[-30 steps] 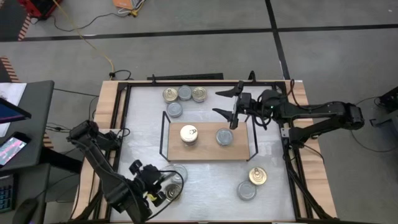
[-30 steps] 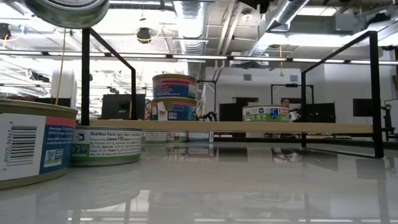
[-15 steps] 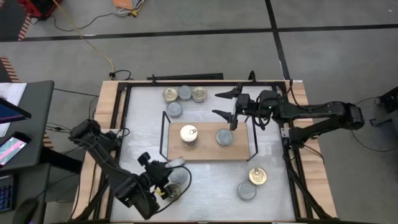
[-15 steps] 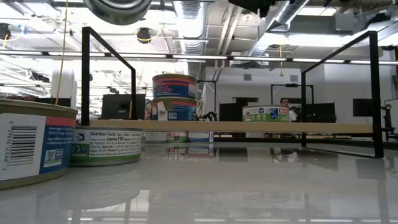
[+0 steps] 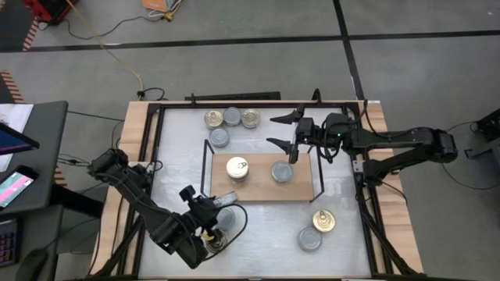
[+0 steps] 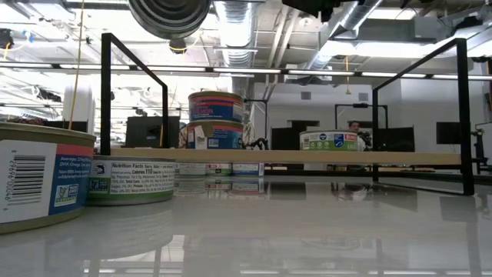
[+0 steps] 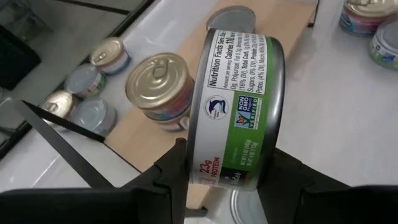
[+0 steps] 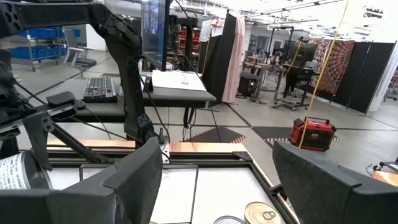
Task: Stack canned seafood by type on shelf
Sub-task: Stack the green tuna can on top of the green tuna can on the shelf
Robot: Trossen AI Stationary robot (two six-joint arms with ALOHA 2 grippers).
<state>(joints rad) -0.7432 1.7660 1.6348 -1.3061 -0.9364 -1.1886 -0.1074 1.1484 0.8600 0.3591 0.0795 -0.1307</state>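
Green-labelled tin (image 7: pixel 239 106) sits on edge, clamped between the left gripper's (image 7: pixel 224 177) jaws; right jaws apart.

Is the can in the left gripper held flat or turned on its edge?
On its edge: the can is clamped across its flat faces, label band facing the wrist camera.

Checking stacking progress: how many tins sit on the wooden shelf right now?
3: a two-high stack topped by a gold-lidded tin on the shelf, and a single silver-lidded tin beside it.
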